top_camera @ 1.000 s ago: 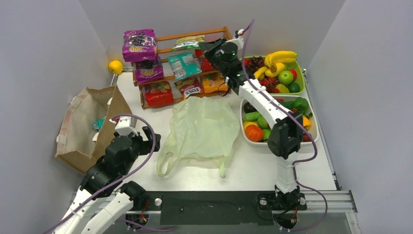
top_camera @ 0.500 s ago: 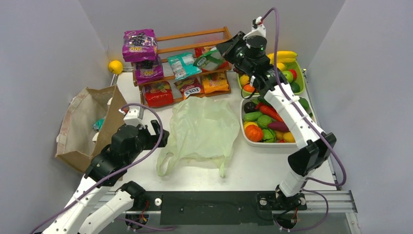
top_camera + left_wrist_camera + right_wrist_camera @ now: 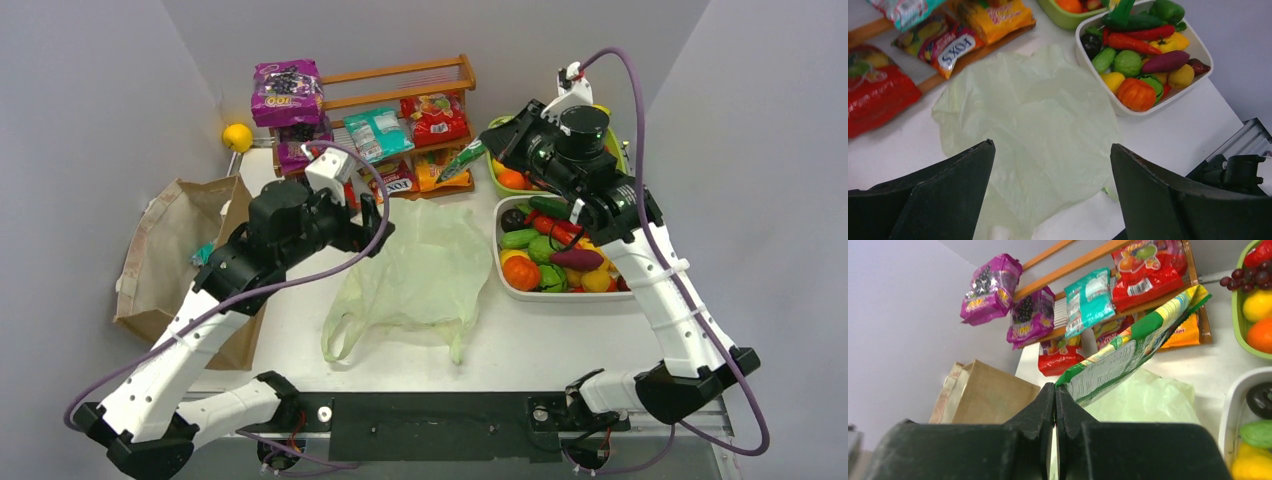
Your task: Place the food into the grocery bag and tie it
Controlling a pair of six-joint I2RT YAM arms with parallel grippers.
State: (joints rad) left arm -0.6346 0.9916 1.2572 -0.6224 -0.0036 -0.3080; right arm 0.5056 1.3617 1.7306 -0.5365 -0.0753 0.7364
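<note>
Lifting off the rack (image 3: 400, 75), we now pinch a green snack packet (image 3: 1128, 352) in R pincer (image 3: 1054, 388); L pincer (image 3: 1050, 147), spread, has swung over grocery bag (image 3: 1038, 110): handover imminent.

I see a brown paper bag (image 3: 175, 250) standing open at the left of the tabletop (image 3: 520, 340), a yellow ball (image 3: 237, 136) behind it, and a wooden rack (image 3: 420, 72) at the rear.
</note>
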